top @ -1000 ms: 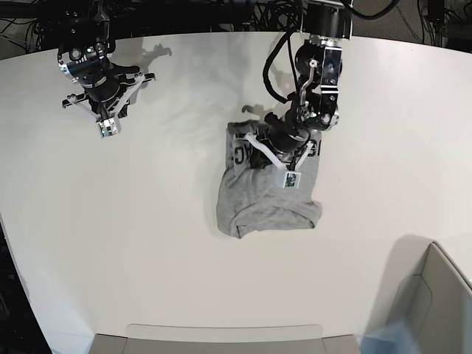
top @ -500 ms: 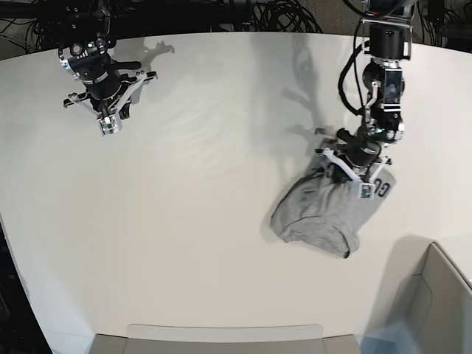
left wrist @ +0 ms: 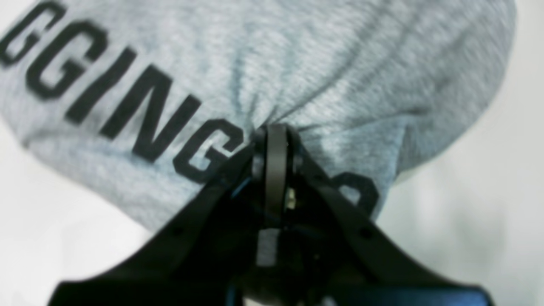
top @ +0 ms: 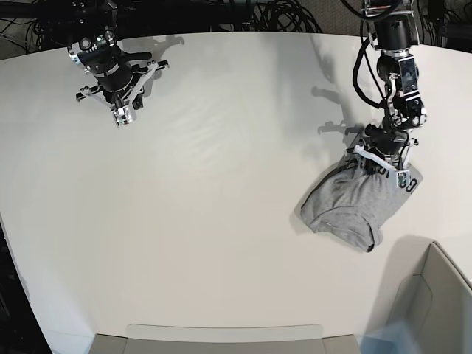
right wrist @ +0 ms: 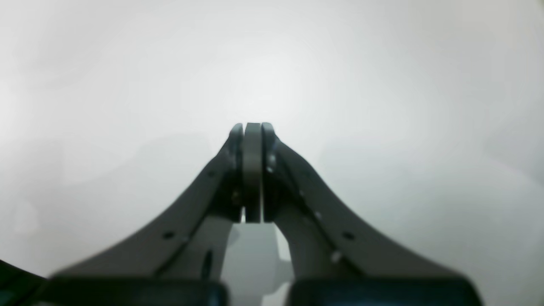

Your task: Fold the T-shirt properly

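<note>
The heather-grey T-shirt point(top: 346, 206) lies bunched on the white table point(top: 221, 221) at the right of the base view. Its black block lettering point(left wrist: 127, 110) shows in the left wrist view. My left gripper point(top: 384, 161) sits at the shirt's upper right edge and is shut on a pinch of the fabric, which puckers around the fingertips point(left wrist: 276, 136). My right gripper point(top: 122, 107) hangs over bare table at the far left, away from the shirt. In the right wrist view that gripper point(right wrist: 253, 129) is shut with nothing between its fingers.
A grey bin point(top: 435, 302) stands at the front right corner, close to the shirt. A flat grey tray edge point(top: 221, 338) runs along the table's front. Dark cables point(top: 243, 15) hang behind the far edge.
My left gripper has dragged the T-shirt from the table's middle to the right side. The right arm has shifted slightly right and farther back.
</note>
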### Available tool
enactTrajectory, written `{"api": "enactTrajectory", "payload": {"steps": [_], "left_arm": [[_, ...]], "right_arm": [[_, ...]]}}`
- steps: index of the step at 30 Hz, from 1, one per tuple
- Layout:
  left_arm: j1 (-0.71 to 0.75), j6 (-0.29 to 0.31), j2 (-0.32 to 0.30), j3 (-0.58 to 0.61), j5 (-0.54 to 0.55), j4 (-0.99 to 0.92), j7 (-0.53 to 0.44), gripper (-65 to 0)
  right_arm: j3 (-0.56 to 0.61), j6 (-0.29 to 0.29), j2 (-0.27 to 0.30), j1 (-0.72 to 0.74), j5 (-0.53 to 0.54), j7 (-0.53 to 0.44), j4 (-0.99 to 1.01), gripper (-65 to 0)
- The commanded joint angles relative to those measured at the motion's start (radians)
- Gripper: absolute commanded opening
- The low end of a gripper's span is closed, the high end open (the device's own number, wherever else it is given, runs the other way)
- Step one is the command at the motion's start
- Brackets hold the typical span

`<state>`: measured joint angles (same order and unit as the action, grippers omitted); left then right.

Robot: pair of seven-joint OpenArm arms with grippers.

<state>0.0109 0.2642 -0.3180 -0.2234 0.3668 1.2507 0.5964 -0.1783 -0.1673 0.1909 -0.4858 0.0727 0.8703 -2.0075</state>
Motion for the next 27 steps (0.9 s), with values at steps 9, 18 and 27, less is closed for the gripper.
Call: {"api": "enactTrajectory", "payload": {"steps": [9,18,27], "left_arm": [[0.134,-0.044,0.058,-0.011,-0.048,0.430,0.089,-65.0],[0.409,-0.047,0.099,-0.012,-0.050,0.788,0.090,-65.0],[0.802,-0.047,0.144,-0.149,-0.050,0.792,0.090,-65.0]], "right_arm": [[0.047,0.001,0.040,-0.037,-0.001,-0.062,-0.052,-65.0],[0.158,0.002,0.134,-0.233,-0.001,-0.119,-0.063,-65.0],[0.162,0.005,0.183,-0.583,-0.001,-0.121,-0.063,-65.0]]}}
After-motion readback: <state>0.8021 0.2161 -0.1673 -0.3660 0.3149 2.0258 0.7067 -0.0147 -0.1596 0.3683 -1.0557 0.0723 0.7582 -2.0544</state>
